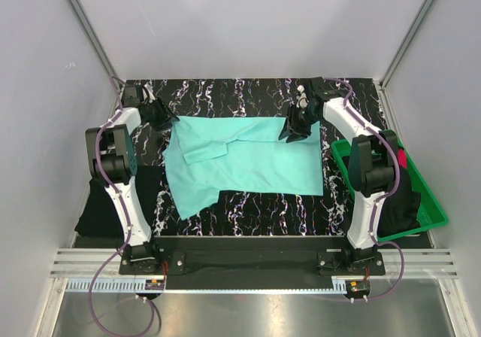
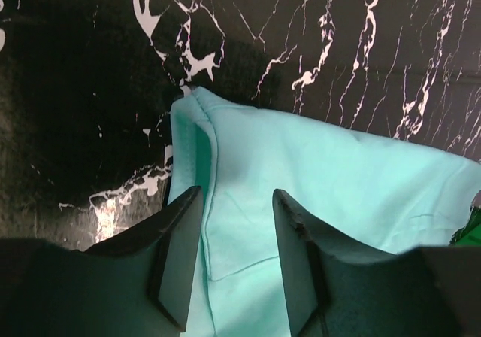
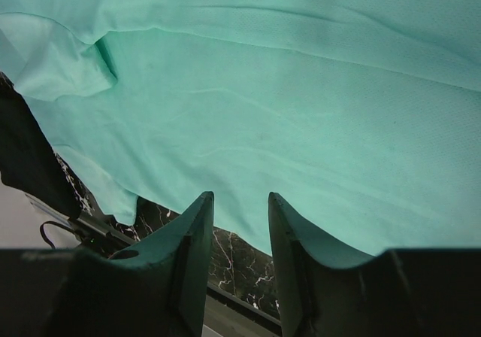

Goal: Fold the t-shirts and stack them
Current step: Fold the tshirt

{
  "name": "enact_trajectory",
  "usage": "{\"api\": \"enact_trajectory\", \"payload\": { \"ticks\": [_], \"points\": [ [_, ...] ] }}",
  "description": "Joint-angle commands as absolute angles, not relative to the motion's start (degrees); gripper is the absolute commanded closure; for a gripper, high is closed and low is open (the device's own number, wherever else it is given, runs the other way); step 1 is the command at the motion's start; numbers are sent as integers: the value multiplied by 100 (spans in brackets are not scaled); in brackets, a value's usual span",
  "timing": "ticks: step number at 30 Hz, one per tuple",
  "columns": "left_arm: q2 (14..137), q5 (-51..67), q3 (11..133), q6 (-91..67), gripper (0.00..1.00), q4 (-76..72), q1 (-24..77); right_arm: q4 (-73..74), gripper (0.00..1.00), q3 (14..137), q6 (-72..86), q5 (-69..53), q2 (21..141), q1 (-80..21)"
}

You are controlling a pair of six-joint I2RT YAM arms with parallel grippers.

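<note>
Turquoise t-shirt (image 1: 252,164) on marbled mat (image 1: 225,96), left gripper (image 2: 237,194) parted over its corner, right gripper (image 3: 240,196) parted at its edge

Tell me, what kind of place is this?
Probably a robot lab booth: plain white walls box it in, a left arm and a right arm are bolted down, and a turquoise t-shirt lies on a marbled mat.
</note>
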State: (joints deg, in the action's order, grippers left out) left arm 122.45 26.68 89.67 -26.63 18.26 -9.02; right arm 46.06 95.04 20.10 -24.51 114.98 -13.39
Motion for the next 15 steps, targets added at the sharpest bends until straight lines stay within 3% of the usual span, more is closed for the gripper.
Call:
{"api": "enact_trajectory", "payload": {
  "ticks": [1, 8, 12, 15],
  "points": [
    [12357, 2804, 9088, -2891, 55, 1240, -940, 4588, 58, 9721, 1889, -2470, 11627, -1257],
    [12480, 2979, 8991, -2971, 59, 896, -940, 4474, 59, 9791, 2021, -2610, 11883, -1213],
    [12481, 3041, 8956, -2997, 67, 765, -940, 4421, 59, 9887, 2153, -2575, 12023, -1195],
    [12498, 3032, 8921, -3067, 79, 695, -940, 4368, 60, 9914, 2197, -2540, 12024, -1195]
  ]
}}
